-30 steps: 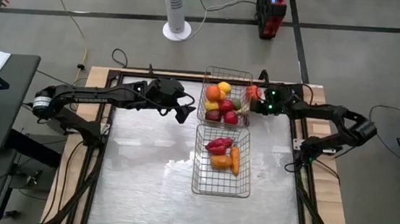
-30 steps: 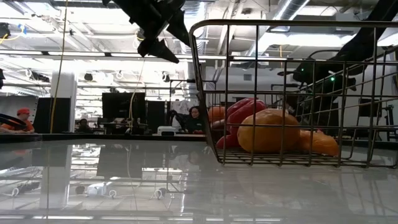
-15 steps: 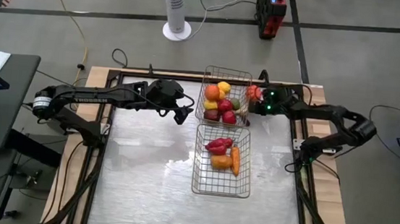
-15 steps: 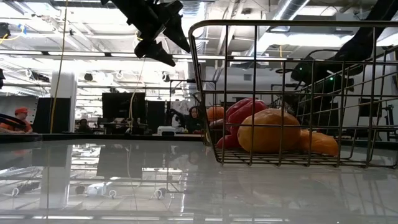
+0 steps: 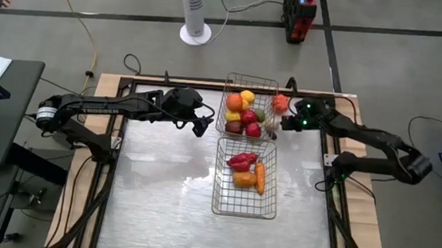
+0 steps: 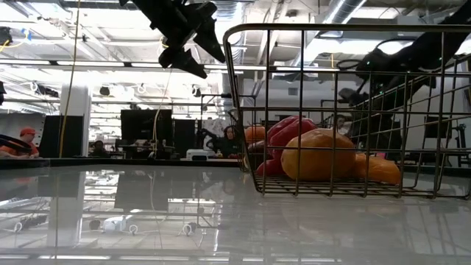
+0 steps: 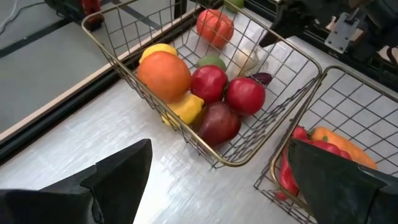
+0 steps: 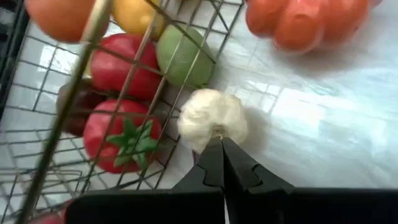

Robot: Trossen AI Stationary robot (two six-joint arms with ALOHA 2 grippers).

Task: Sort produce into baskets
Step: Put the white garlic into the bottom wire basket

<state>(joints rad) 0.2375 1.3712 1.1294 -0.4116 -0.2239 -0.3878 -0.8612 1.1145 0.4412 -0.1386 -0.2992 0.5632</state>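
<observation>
The right gripper (image 8: 219, 149) has drawn back from the far basket (image 5: 250, 82) and pinched shut on the garlic (image 8: 211, 116) stem, seemingly to lift it; the left gripper (image 5: 202, 126) waits wide beside that basket.

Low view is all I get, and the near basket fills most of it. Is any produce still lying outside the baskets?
Observer: Yes. A garlic bulb lies on the table against the outside of the far basket, on its right side.
Operator: And the right pincer, where is it?
Observer: The right pincer is shut, with its tips at the top of the garlic bulb. I cannot tell whether it actually pinches the stem.
</observation>
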